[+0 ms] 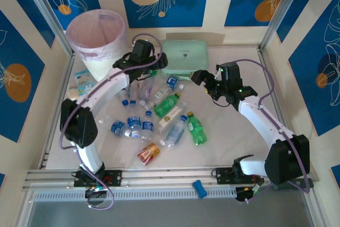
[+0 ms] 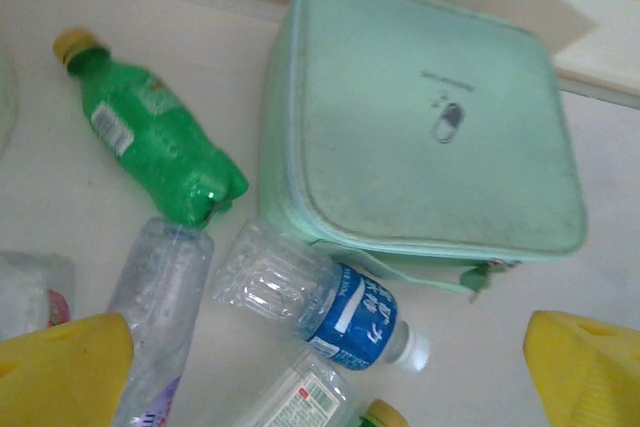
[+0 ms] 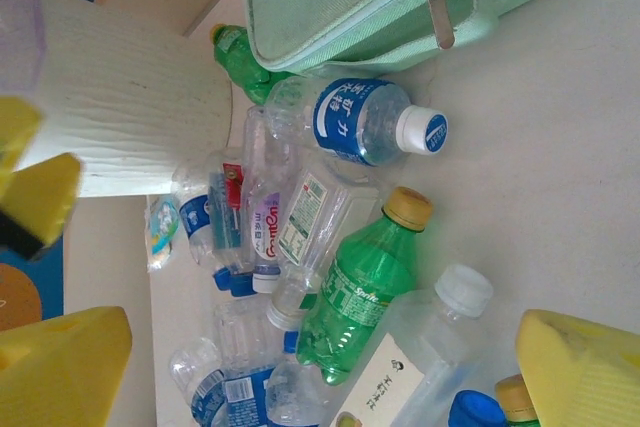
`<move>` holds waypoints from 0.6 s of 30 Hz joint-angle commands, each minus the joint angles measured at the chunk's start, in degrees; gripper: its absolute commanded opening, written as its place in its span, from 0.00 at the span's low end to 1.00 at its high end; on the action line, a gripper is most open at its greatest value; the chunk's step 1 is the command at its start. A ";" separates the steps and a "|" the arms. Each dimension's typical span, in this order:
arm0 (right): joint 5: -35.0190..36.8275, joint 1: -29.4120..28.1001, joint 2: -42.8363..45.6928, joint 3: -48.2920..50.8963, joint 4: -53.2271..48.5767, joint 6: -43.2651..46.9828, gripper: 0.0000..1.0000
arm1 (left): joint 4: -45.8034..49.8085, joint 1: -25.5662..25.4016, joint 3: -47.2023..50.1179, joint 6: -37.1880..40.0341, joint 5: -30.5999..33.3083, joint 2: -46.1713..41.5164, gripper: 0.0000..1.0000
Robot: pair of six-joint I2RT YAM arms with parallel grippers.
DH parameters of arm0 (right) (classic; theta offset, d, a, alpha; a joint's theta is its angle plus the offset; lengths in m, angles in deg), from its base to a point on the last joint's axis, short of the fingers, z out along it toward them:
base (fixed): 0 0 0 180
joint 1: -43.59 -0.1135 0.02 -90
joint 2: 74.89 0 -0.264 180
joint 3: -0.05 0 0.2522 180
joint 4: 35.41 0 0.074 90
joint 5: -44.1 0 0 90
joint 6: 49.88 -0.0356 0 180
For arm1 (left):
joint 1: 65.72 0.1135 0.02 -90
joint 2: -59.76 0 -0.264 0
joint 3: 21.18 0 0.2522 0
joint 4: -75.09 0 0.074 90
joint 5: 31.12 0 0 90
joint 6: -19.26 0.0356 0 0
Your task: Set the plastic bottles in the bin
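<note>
Several plastic bottles lie in a heap mid-table, among them a green one (image 1: 166,104) and another green one (image 1: 196,128). The bin (image 1: 98,41) stands at the back left, lined with a thin bag. My left gripper (image 1: 155,63) hovers open between the bin and the mint case, above a clear blue-labelled bottle (image 2: 330,297) and a green bottle (image 2: 150,132); its yellow fingers (image 2: 60,372) hold nothing. My right gripper (image 1: 204,81) hangs open right of the heap, over a green Sprite bottle (image 3: 360,287), empty. The bin's ribbed wall (image 3: 130,107) appears in the right wrist view.
A mint green case (image 1: 184,57) lies at the back centre, close to both grippers. A red-orange packet (image 1: 149,153) and a clear bottle with a white label (image 1: 171,115) lie among the bottles. A small packet (image 1: 82,81) rests near the bin. A blue object (image 1: 199,188) sits on the front rail.
</note>
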 commanded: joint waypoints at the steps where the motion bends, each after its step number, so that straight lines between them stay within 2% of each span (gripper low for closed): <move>1: -1.96 -0.09 1.54 1.12 -0.09 1.64 0.99 | -0.94 -0.44 -1.77 -10.22 5.57 4.18 1.00; 4: -2.34 -0.11 1.62 1.29 -0.53 2.14 0.99 | 0.76 -0.45 -4.46 -13.88 9.70 8.31 1.00; 8: -2.46 0.04 1.97 1.79 -0.93 2.64 0.99 | 2.92 -0.28 -10.34 -14.36 14.11 14.00 0.99; 18: -2.72 0.84 1.97 1.61 -2.29 4.41 0.99 | 7.62 2.29 -22.63 -18.26 20.25 24.09 0.91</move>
